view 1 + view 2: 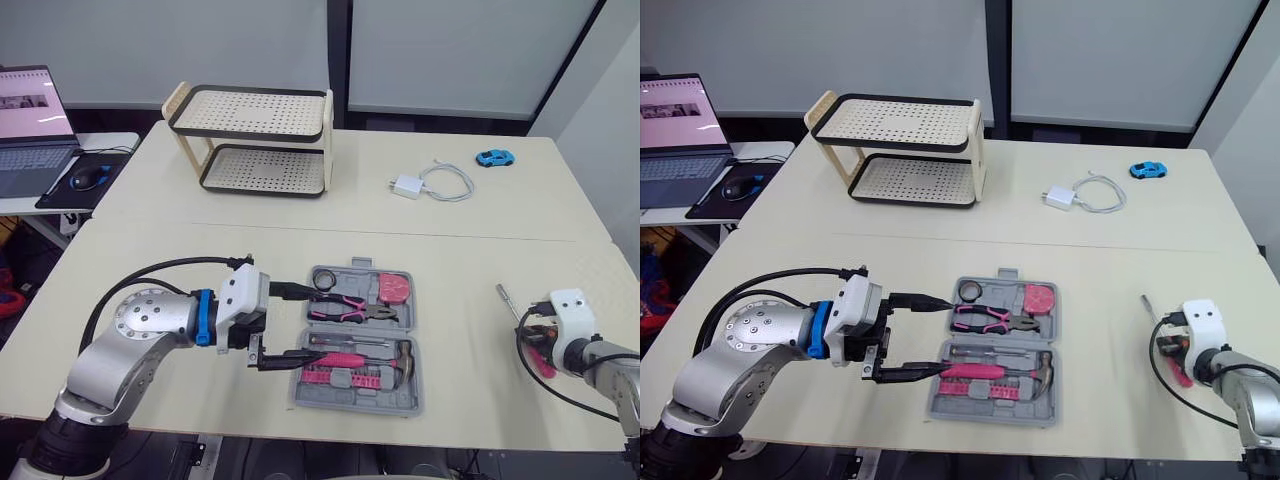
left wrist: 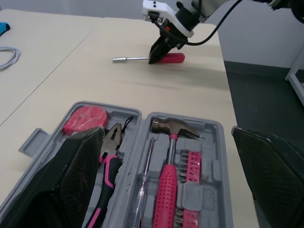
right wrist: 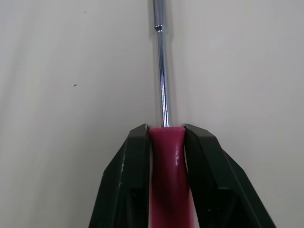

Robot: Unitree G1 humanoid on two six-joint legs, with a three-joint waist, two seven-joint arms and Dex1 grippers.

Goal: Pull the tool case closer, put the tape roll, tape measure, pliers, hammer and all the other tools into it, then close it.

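Note:
The grey tool case [image 1: 300, 392] lies open near the table's front edge. In it are the tape roll [image 1: 322, 277], pink tape measure [image 1: 392, 289], pliers [image 1: 350, 308], hammer [image 1: 360, 358] and a row of pink bits. My left gripper [image 1: 305, 325] is open, with both fingers raised near the case's left end. At the right, my right gripper [image 1: 535, 345] is shut on the pink handle of a screwdriver [image 3: 166, 180], which rests on the table. Its steel shaft [image 3: 162, 71] points away from me.
A two-tier perforated shelf rack [image 1: 255, 140] stands at the back left. A white charger with cable [image 1: 430, 183] and a blue toy car [image 1: 494, 158] lie at the back right. A laptop [image 1: 30, 120] and mouse [image 1: 88, 178] sit on a side table to the left.

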